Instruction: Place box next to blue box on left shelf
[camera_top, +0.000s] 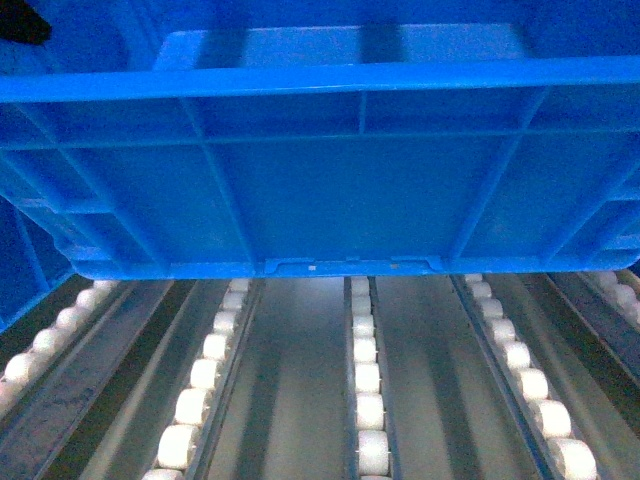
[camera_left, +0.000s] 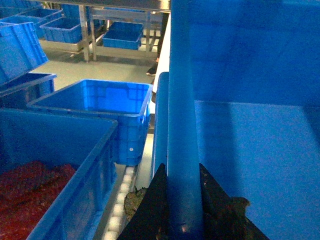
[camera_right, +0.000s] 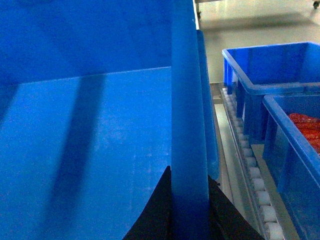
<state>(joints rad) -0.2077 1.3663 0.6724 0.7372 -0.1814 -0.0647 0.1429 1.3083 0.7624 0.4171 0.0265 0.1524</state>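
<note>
Crate: the large bright blue open-topped plastic crate (camera_top: 330, 170) fills my head view, its ribbed wall above the grey metal roller shelf (camera_top: 300, 400); I cannot tell whether its base touches the white rollers (camera_top: 368, 375).
Left gripper: my left gripper (camera_left: 185, 200) is clamped on the crate's thick rolled rim (camera_left: 182, 125), black fingers (camera_left: 152, 200) on either side of it.
Right gripper: my right gripper (camera_right: 189, 210) is closed on the opposite rim the same way.
Neighbours: a blue crate holding red material (camera_left: 55, 170) sits just beside on the left, an empty blue crate (camera_left: 100, 110) beyond it; more blue crates (camera_right: 280, 100) stand to the right.
Handling: I judge it stiff, light while empty, but smooth and slippery; the rims are the sensible hold, kept level.
Risk: rollers could let it coast once released.
</note>
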